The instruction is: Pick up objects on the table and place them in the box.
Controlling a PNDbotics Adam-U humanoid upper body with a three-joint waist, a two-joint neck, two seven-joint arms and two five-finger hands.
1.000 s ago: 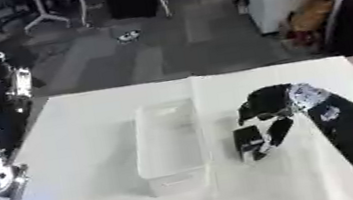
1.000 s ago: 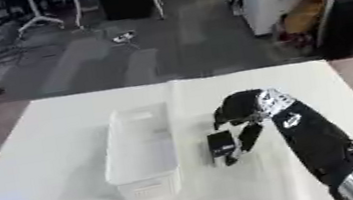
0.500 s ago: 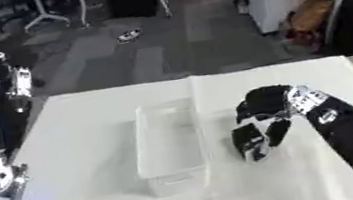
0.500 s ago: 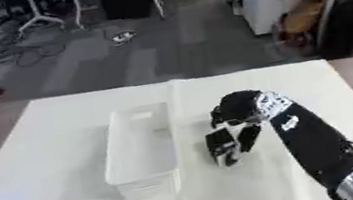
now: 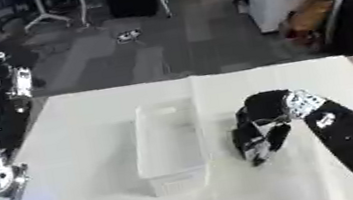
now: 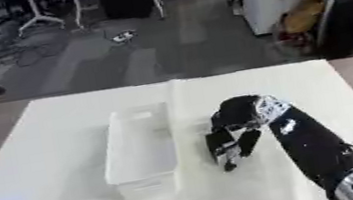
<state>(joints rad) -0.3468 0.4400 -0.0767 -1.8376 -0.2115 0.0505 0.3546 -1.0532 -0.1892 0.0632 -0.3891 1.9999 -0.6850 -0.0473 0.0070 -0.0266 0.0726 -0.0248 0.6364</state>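
Right hand (image 5: pixel 263 121) has curled its fingers down around the dark block-shaped object (image 5: pixel 251 141) just beside the white box (image 5: pixel 170 148), on the box's right. A second ago those fingers hovered spread above it; now they wrap it, though it looks to be resting on the table (image 5: pixel 96 185) yet. I'd say the grasp is nearly made, and lifting comes next. Left hand is visible at the far left edge.
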